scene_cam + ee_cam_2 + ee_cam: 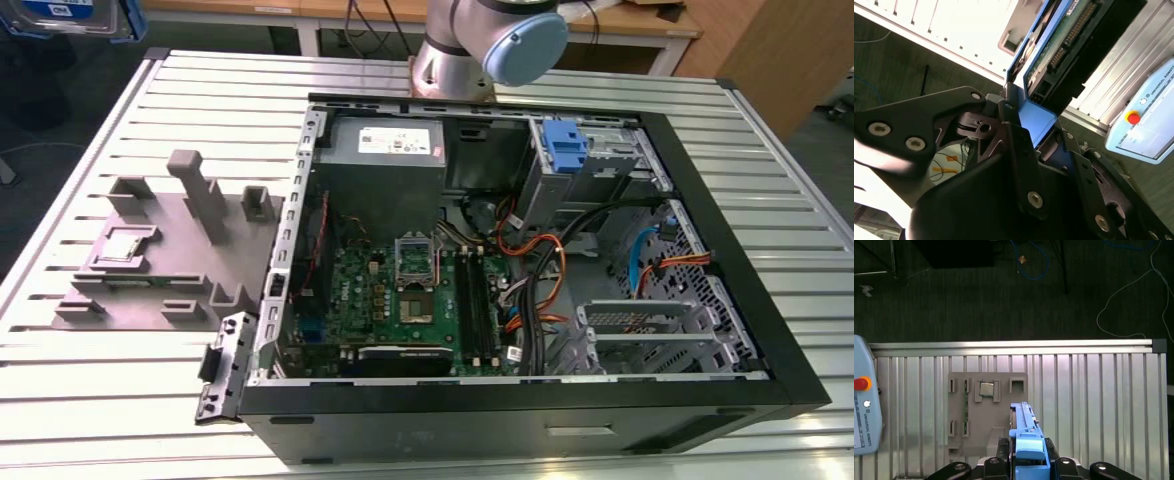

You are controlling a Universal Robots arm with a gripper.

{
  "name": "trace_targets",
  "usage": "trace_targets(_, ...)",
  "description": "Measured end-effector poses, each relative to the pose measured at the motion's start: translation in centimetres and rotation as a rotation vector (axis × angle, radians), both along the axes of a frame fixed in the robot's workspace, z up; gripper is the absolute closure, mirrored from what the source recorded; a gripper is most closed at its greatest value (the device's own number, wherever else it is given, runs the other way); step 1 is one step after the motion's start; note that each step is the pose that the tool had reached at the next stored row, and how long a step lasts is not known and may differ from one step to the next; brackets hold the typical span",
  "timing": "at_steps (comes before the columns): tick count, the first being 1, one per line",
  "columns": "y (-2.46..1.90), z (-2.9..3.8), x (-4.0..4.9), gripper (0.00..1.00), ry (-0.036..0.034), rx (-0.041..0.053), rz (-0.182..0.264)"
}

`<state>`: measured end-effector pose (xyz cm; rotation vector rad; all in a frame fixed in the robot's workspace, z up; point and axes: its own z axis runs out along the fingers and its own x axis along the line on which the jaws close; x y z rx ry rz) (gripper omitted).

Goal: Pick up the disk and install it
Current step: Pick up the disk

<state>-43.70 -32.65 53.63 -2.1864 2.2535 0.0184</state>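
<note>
gripper clenched on the disk by its blue carrier rail, held edge-on over grey fixture tray on slatted table

Your arm rises at 12 o'clock in the exterior view, a grey joint with a blue cap. In the first wrist view, your gripper has its black fingers clamped on either side of the disk.
</note>
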Motion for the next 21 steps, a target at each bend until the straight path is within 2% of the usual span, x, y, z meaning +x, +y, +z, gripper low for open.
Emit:
trace_targets(4, -1.32, -0.38, 0.06, 0.63, 0.0000, 0.0008, 0.000)
trace_targets(6, -1.73, -0.74, 0.13, 0.63, -0.0001, 0.0018, 0.000)
trace_targets(8, -1.85, -1.06, 0.46, 0.63, 0.0000, 0.0033, -0.001)
trace_targets(12, -1.85, -1.46, 1.96, 0.63, -0.0006, 0.0036, -0.001)
trace_targets(17, -2.11, -1.84, 2.76, 0.63, -0.0009, 0.0035, -0.002)
trace_targets(21, -2.19, -1.98, 3.88, 0.63, -0.0012, 0.0036, -0.002)
